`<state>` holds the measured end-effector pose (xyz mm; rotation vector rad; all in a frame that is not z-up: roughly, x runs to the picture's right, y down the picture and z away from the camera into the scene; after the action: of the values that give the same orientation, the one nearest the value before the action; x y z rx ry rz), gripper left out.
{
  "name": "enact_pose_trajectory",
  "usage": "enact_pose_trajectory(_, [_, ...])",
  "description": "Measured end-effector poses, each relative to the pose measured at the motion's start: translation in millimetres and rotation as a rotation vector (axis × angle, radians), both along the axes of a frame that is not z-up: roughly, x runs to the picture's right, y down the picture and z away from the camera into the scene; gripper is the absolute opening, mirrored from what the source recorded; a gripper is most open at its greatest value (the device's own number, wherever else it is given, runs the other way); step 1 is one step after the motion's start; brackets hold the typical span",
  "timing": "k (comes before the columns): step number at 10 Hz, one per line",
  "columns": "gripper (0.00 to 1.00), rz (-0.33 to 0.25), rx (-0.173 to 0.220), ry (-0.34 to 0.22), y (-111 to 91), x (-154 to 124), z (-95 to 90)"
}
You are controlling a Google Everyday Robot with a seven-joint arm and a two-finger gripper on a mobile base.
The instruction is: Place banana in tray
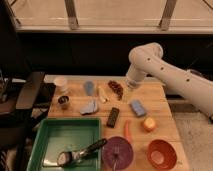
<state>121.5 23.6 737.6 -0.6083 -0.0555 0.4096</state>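
My gripper [131, 86] hangs over far side of table [152, 102], just right of dark red cluster [116, 89]; cannot tell how wide. Banana [102, 93] lies on table left of cluster, well apart from tray [60, 137] at front left.

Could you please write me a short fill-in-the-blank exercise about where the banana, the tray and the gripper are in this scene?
1. The banana lies on the wooden ____, outside the tray.
2. The tray, which holds a black-handled utensil, is ____ in colour.
3. The gripper hangs near the ____ edge of the table, away from the tray.

Missing words: table; green; far.
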Motion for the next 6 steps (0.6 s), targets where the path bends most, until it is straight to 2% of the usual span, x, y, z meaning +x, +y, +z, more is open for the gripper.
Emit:
enact_pose_trajectory(2, [0.65, 0.034, 0.002, -0.010, -5, 1, -0.7])
enact_pose_trajectory(3, [0.65, 0.100, 0.016, -0.050, -13, -2, 1.9])
enact_pose_trajectory(4, [0.65, 0.176, 0.048, -0.115, -21, -7, 7.8])
enact_pose_trajectory(5, [0.65, 0.228, 0.071, -0.166, -30, -17, 15.6])
enact_pose_trajectory(6, [0.65, 0.257, 0.077, -0.191, -40, -25, 22.1])
